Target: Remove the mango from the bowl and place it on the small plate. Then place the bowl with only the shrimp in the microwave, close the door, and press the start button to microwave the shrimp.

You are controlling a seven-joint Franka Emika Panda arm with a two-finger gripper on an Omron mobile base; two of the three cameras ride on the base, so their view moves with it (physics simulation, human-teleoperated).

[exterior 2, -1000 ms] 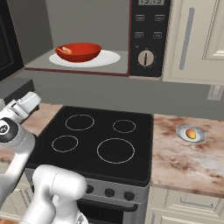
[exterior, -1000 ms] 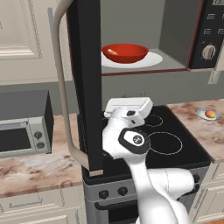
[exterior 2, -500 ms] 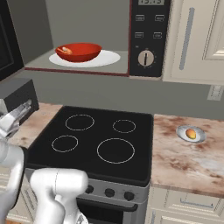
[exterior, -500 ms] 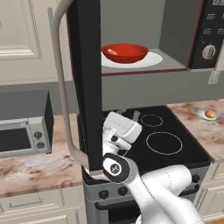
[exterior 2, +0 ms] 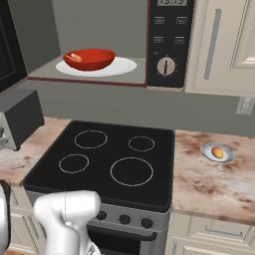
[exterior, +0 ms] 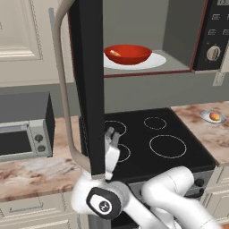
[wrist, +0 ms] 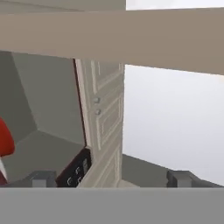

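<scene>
Inside the microwave [exterior: 179, 49], the red bowl [exterior: 127, 54] sits on the big white disc, with the little shrimp [exterior: 114, 53] in it. The mango [exterior 2: 217, 152] is on the small plate [exterior 2: 217, 152], off on the bench [exterior 2: 214, 174] to the right of the stove [exterior 2: 109, 162]. So I think the food part is done, and the next job is to shut the door [exterior: 88, 85].

The door stands wide open, sticking out toward me, with its long curved handle [exterior: 63, 89] on the outer side. My pincer [exterior: 112, 139] is low down, just beside the bottom edge of the door, above the stove. Its two tips are spread wide and hold nothing. From my hand I can see the far wall of the microwave and the cream cabinet [wrist: 105, 118] next to it.

The door looks big, flat and stiff, and it should swing on its hinge. I don't think I need to grab it. A steady push on the flat black panel, out near the handle edge, should turn it easily. The smooth panel may be slippery, so I should push straight on and slowly, so I don't slide off or slam it and shake the bowl.
</scene>
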